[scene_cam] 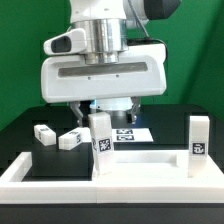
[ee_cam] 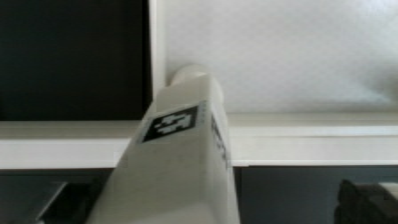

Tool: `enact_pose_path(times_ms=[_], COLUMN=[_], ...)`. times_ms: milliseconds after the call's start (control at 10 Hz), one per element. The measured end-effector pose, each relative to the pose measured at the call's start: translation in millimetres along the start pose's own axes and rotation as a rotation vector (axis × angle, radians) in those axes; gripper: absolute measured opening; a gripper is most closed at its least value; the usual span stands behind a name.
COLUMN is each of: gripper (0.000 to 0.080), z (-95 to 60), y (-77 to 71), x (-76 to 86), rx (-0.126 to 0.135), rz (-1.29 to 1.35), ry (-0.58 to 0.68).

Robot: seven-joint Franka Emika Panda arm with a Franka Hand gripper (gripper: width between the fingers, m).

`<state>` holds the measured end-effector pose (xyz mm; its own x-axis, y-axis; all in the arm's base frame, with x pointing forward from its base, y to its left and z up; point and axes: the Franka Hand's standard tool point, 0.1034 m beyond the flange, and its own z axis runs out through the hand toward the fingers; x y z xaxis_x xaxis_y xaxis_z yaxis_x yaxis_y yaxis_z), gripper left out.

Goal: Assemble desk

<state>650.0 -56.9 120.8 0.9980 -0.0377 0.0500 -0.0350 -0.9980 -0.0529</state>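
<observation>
The white tabletop panel (scene_cam: 150,160) lies flat inside the low border wall (scene_cam: 25,172). One white leg block (scene_cam: 100,140) with a tag stands upright at the panel's corner toward the exterior view's left. A second leg (scene_cam: 198,143) stands upright at the corner toward the right. My gripper (scene_cam: 108,112) hangs right over the first leg, jaws open on either side of its top. In the wrist view this leg (ee_cam: 173,150) rises between the dark fingers (ee_cam: 374,200), nearer one side of my gripper (ee_cam: 205,205), with a clear gap on the other side. The tabletop (ee_cam: 285,60) lies behind it.
Two loose leg blocks (scene_cam: 45,133) (scene_cam: 70,139) lie on the black table toward the exterior view's left. The marker board (scene_cam: 127,132) lies behind the tabletop under the arm. A white band (ee_cam: 320,140) crosses the wrist view beside the leg.
</observation>
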Motion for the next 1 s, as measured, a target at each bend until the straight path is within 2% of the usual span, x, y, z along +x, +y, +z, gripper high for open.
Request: enact_pose_path(times_ms=[100, 200, 300, 400, 500, 600, 800, 1000], gripper=[0.0649, 0.0504, 0.0504, 0.0327, 0.0327, 0.0291, 0.0291, 0.0291], z=[0.1, 0.1, 0.2, 0.2, 0.0, 0.3, 0.4, 1.8], y=[2.1, 2.4, 1.8, 1.7, 4.2, 4.5, 4.9, 7.2], x=[-0.4, -0.4, -0.3, -0.3, -0.4, -0.5, -0.6, 1.7], rx=[-0.001, -0.001, 0.000, 0.001, -0.003, -0.003, -0.003, -0.004], rz=[0.011, 0.012, 0.058, 0.146, 0.182, 0.266, 0.374, 0.652], ry=[0.000, 0.000, 0.000, 0.000, 0.001, 0.001, 0.001, 0.035])
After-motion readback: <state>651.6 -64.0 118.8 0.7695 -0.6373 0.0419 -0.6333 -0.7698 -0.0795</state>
